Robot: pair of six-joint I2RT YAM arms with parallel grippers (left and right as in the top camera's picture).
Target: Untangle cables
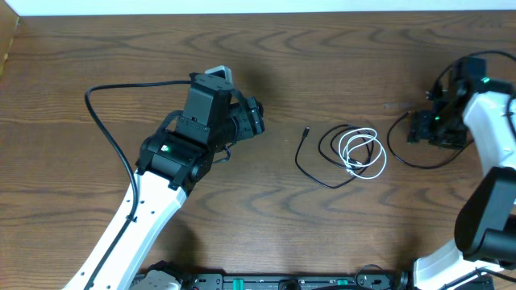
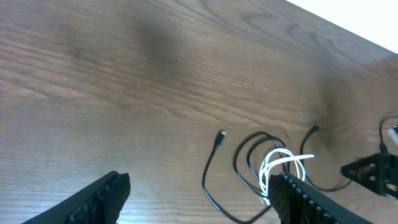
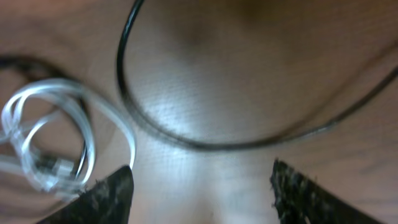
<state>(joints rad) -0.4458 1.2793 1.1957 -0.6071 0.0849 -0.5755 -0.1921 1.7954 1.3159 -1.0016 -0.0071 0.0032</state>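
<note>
**Right gripper set over a loose black strand**

The tangle lies on the table (image 1: 242, 48), right of centre. A white cable (image 1: 362, 153) is coiled in small rings. A looped black cable (image 2: 204, 180) winds around it, its plug end pointing toward the left arm. A second black cable (image 3: 205, 145) curves away beside the right gripper (image 1: 421, 129). That gripper's jaws stand apart, low over the curve, which crosses the gap between them in the wrist view. The left gripper (image 1: 254, 119) hangs well apart from the pile, jaws also apart and empty.

The best move, I judge, is to close on the single black strand only, clear of the white rings. Then draw it outward slowly and low, so the coil is not dragged along. The left gripper could pin the white coil meanwhile.
</note>
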